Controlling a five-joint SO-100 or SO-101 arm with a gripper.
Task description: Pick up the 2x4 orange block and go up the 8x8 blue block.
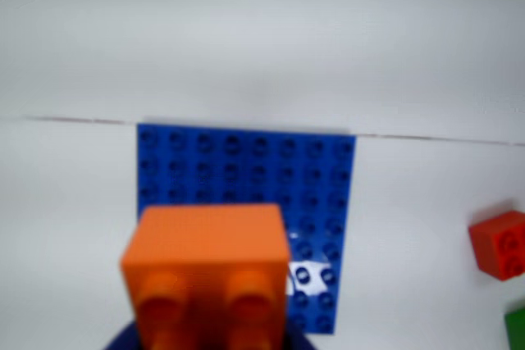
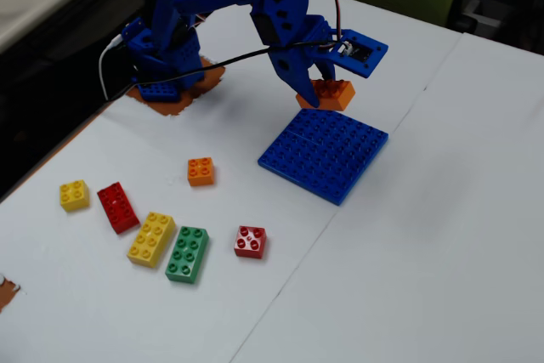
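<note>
White table [image 2: 442, 235], fingers [image 2: 316, 91] grasping 2x4 orange block [image 2: 331, 93], seemingly above 8x8 blue block [image 2: 325, 154]

Fixed view: gripper [image 2: 316, 82] holds block [image 2: 331, 93] above baseplate's [image 2: 325, 154] far edge. Loose bricks [image 2: 157, 227] lie left of baseplate, nearer the camera.

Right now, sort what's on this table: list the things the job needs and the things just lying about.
Needed for the job:
- long orange brick, held in the gripper
- blue baseplate, just below it

Lying about:
- small orange brick
- small yellow brick
- long red brick
- long yellow brick
- long green brick
- small red brick
</note>
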